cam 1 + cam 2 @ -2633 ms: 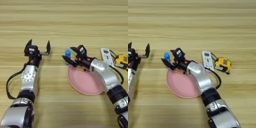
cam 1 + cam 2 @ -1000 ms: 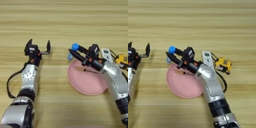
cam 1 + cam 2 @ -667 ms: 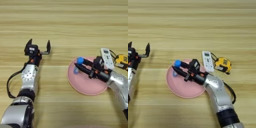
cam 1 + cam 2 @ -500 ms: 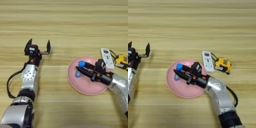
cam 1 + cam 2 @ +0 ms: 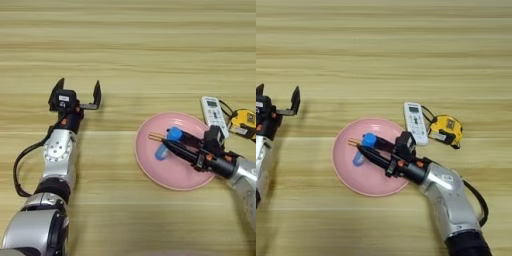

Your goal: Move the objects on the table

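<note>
Pink plate [image 5: 172, 177], white remote [image 5: 214, 114], yellow tape measure [image 5: 243, 122]

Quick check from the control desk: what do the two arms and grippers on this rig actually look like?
Both arms have silver-grey metal shells with rounded joints. The left gripper and right gripper each have two black fingers on a black wrist block with small orange-red marks. The left block carries a white label. A black cable loops beside each arm.

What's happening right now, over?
Right hand over pink plate, around glue stick. Chopsticks on plate. Left hand open, idle. Nothing in the way.
</note>
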`<state>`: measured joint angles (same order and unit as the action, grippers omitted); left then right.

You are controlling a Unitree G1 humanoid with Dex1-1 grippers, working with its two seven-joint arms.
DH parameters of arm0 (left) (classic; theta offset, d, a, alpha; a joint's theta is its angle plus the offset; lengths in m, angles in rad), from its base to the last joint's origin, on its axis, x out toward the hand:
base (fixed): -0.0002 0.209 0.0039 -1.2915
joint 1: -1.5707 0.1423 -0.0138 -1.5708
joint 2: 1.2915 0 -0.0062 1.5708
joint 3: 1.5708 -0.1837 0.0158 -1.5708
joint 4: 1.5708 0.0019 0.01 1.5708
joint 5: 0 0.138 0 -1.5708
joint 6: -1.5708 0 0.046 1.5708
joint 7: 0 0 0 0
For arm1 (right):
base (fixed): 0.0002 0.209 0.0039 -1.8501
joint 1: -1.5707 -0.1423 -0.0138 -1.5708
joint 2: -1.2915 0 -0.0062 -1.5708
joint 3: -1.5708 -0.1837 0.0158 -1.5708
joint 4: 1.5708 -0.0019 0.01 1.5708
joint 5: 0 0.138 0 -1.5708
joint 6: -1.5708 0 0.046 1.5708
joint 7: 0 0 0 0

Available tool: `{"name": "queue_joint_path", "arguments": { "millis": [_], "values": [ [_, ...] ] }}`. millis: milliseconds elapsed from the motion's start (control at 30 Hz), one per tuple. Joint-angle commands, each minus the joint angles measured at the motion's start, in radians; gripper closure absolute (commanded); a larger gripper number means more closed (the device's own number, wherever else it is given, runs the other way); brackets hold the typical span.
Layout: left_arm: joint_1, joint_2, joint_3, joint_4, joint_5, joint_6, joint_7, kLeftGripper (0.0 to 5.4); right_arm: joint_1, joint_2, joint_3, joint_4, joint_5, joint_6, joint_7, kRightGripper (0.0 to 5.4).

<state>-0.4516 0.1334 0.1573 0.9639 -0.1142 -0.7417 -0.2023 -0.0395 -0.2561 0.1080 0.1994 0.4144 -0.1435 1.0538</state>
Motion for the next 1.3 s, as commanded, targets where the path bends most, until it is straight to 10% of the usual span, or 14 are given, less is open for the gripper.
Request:
{"name": "queue_joint_path", "arguments": {
  "millis": [33, 467, 1300],
  "values": [
    [-0.013, 0.008, -0.001, 0.011, 0.01, -0.005, -0.004, 0.0, 0.041, -0.056, -0.003, 0.05, -0.046, 0.006, 0.008, 3.99],
    [-0.017, 0.009, 0.0, 0.015, 0.009, -0.005, -0.008, 0.0, 0.065, -0.161, 0.033, 0.068, -0.091, -0.019, 0.059, 3.99],
    [-0.031, 0.009, 0.001, 0.035, 0.009, -0.006, -0.01, 0.0, 0.016, -0.111, -0.052, -0.037, 0.024, 0.045, 0.023, 1.16]
  ]
}}
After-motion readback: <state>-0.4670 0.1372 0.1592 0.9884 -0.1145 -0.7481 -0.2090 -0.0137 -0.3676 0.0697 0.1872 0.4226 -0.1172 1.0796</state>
